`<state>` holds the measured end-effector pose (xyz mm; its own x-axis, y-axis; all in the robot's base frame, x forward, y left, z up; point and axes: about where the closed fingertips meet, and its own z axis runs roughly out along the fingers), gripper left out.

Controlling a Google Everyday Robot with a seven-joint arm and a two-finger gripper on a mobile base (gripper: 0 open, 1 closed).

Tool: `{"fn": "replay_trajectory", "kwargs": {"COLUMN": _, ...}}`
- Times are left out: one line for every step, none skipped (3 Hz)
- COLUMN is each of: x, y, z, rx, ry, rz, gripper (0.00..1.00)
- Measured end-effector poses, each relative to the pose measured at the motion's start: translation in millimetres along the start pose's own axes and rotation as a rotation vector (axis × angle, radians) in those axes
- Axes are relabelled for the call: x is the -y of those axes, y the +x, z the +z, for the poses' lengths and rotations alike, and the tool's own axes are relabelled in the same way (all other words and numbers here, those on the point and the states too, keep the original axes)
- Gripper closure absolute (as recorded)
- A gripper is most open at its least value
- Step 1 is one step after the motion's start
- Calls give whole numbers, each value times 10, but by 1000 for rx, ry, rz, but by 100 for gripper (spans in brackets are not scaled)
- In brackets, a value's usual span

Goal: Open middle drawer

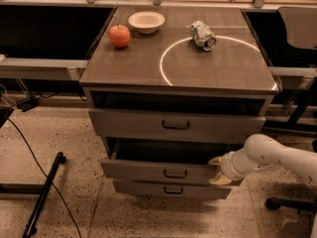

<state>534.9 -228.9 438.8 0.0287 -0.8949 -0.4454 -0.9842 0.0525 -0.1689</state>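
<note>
- A grey drawer cabinet [138, 68] is standing on a speckled floor, its flat brown top carrying a thin white ring [161, 66] drawn toward the right side.
- A white robot arm [277, 155] is reaching in from the right edge, low down, level with the lower drawers.
- The top drawer [129, 123], the tallest of the three, is sitting a little way out under the top.
- The middle drawer [138, 170] is sitting below it, pulled partly out – a dark gap is showing above its front, and its small black bar handle [175, 174] is facing forward at the centre.
- The bottom drawer [143, 188], the slimmest, is showing just beneath.
- The gripper [218, 171] is resting at the right end of the middle drawer's front, its two tan fingers [215, 161] spread apart – one by the upper edge, one by the lower; whether they are pinching the front is unclear.
- A white bowl [146, 21] is sitting at the back left of the top.
- A red apple [120, 35] is sitting just beside the bowl, to its front left.
- A crushed drinks can [203, 35] is lying on its side across the ring's far edge.
</note>
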Motion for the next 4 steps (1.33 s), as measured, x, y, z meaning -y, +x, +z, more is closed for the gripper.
{"fn": "replay_trajectory", "kwargs": {"x": -224, "y": -84, "z": -79, "rx": 21, "ry": -15, "rz": -18, "gripper": 53}}
{"fn": "replay_trajectory", "kwargs": {"x": -429, "y": -250, "z": -273, "rx": 20, "ry": -20, "rz": -40, "gripper": 46}}
{"fn": "replay_trajectory", "kwargs": {"x": -500, "y": -585, "z": -591, "rx": -43, "ry": -37, "rz": -71, "gripper": 27}}
{"fn": "replay_trajectory", "kwargs": {"x": -274, "y": -772, "z": -648, "rx": -81, "ry": -62, "rz": -81, "gripper": 47}}
